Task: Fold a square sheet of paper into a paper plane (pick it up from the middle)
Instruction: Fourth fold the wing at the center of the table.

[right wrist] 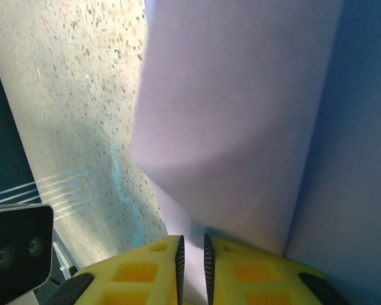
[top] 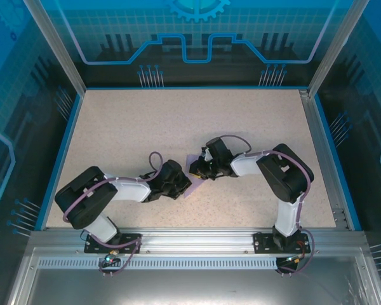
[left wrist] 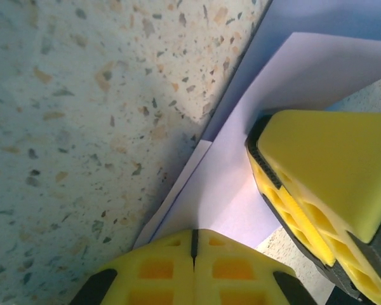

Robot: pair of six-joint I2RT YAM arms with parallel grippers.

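Square sheet of paper (right wrist: 241, 127): thin, light and limp, so it likely creases and slips easily; best pinched near an edge. Left gripper (left wrist: 193, 238) has its fingers pressed together on the sheet; right gripper (right wrist: 193, 244) is still part open at it.

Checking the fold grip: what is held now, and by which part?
The square sheet of paper: left gripper pinches an edge; right gripper holds nothing yet, its fingers still apart by a lifted flap.
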